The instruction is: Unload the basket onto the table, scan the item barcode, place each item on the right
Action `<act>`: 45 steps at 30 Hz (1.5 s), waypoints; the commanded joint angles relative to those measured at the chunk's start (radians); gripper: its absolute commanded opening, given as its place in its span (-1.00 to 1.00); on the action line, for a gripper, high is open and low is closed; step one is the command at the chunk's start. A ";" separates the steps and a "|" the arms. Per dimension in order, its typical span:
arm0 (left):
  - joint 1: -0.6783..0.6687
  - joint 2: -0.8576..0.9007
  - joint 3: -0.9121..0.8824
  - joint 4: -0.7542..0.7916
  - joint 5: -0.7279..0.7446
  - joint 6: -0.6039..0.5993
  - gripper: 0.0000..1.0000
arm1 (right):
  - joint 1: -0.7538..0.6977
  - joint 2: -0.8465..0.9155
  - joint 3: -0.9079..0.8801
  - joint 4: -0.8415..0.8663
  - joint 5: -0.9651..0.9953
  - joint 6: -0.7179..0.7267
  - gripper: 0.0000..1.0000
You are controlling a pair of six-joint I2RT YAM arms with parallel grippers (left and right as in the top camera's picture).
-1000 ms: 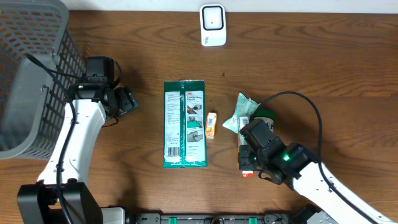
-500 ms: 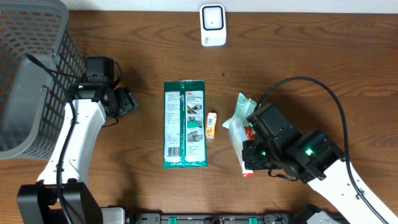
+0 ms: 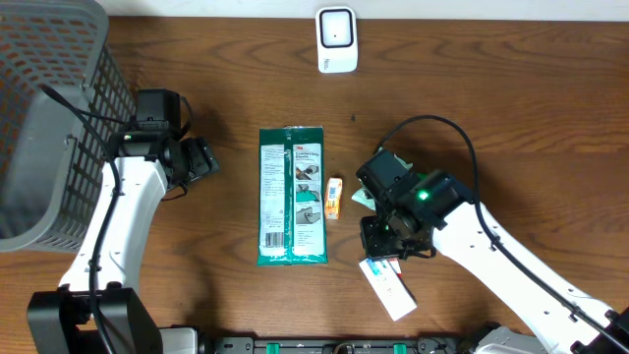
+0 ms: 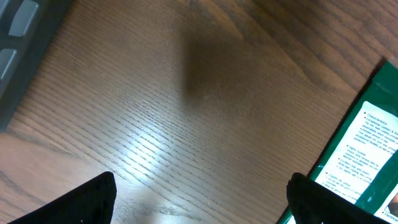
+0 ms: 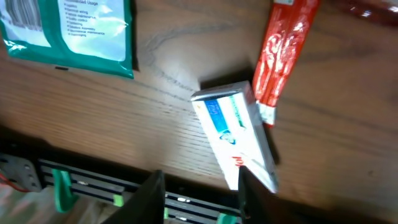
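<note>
One bench (image 3: 511, 98), two arms, two hands. The left hand (image 4: 200, 196) is wide open with nothing between its fingers, hovering over bare wood just left of the one green pack (image 3: 292, 197). The right hand (image 5: 200, 186) has its fingers apart and grips nothing. One white box (image 3: 388, 288) with blue print lies flat on the bench just below it, near the front edge, one end close to a fingertip. One scanner (image 3: 336, 39) stands at the far edge, well apart from the box. One small orange box (image 3: 334, 197) sits just right of the green pack. One red packet (image 5: 283, 56) lies beside the white box, their ends almost touching. One green-white pouch (image 3: 361, 200) is mostly hidden under the right arm. One grey basket (image 3: 39, 59) stands at the far left.
</note>
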 commanded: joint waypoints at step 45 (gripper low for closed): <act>0.003 -0.003 0.005 0.000 -0.016 0.005 0.78 | 0.310 -0.050 -0.412 0.008 0.150 0.583 -0.98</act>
